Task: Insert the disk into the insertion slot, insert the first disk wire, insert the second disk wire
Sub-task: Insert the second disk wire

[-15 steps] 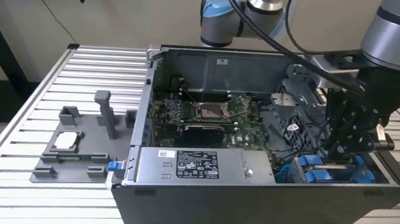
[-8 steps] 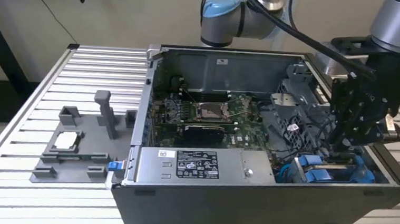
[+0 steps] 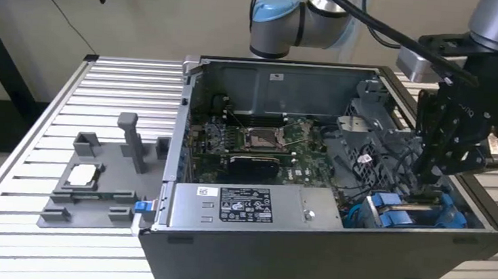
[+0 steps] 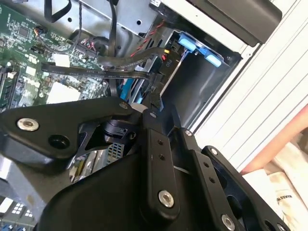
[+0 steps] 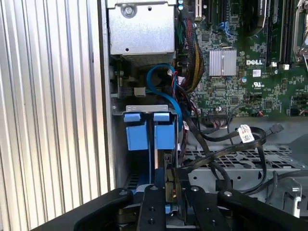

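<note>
The disk [image 3: 399, 212], in its bright blue carrier, stands edge-up inside the insertion slot [image 3: 453, 223] at the case corner nearest the exterior view's right. Its blue handles [image 5: 144, 131] rise above the grey bay rim [image 5: 144, 107] in the first wrist view, and blue tabs [image 4: 186, 43] show in the second wrist view. My gripper [image 3: 426, 181] hangs just above the disk, inside the case. It is shut on the black connector of a disk wire [image 5: 169, 179], whose black cable [image 4: 96, 71] trails off toward the motherboard. The gripper [image 4: 153, 102] pinches that connector close to the bay's opening.
A grey labelled power-supply box [image 3: 244, 205] lies beside the bay, with the green motherboard [image 3: 258, 147] behind it. Loose black cables cross a perforated cage [image 5: 250, 161]. A grey fixture [image 3: 97, 175] sits on the ribbed table [image 3: 14, 228] at the exterior view's left.
</note>
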